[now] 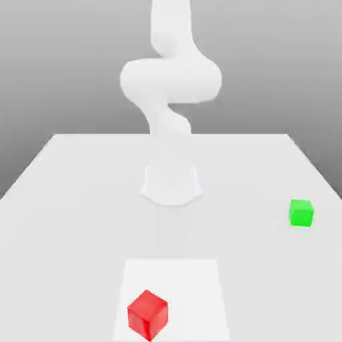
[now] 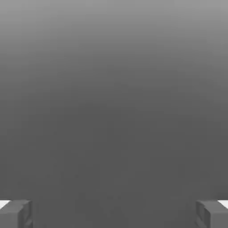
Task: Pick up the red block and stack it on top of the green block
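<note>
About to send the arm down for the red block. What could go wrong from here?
1. The red block sits turned at an angle, so the open tool may catch its corners unless the wrist lines up first.
2. The green block lies far off toward the exterior view's right, so the carry is long; a loose grip might slip.

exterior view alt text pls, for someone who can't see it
A white robot arm rises from the middle of a pale table, with two small cubes lying far apart on the surface. The red block sits on a lighter square patch at the front of the picture, and the green block rests toward the exterior view's right.
</note>
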`<state>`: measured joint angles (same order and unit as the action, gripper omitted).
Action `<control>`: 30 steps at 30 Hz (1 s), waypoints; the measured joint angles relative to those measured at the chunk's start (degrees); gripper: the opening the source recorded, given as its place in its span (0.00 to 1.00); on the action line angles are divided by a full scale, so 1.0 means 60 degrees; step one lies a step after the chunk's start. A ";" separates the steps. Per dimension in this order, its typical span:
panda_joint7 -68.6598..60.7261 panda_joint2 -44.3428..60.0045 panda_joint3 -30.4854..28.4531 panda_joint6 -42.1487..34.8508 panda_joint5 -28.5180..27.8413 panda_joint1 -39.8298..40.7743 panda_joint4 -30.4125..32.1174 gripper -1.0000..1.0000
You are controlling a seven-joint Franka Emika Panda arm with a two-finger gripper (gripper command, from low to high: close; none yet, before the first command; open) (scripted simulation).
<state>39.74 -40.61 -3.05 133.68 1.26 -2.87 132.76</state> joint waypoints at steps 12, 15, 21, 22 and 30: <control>-0.5146 0.4245 -0.1932 0.1509 0.1351 -0.1730 0.0778 0.50; -0.6403 0.5292 -0.2130 0.1879 0.1669 -0.1889 0.0969 0.50; -0.8548 0.7280 -0.2212 0.2679 0.1792 -0.1867 0.1372 0.50; -0.8835 0.7588 -0.2209 0.2823 0.1711 -0.1819 0.1443 0.50; -1.0363 1.0114 -0.1601 0.4537 0.1969 -0.1195 0.1471 0.50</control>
<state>-22.44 20.07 -12.65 160.90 13.08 -10.04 141.58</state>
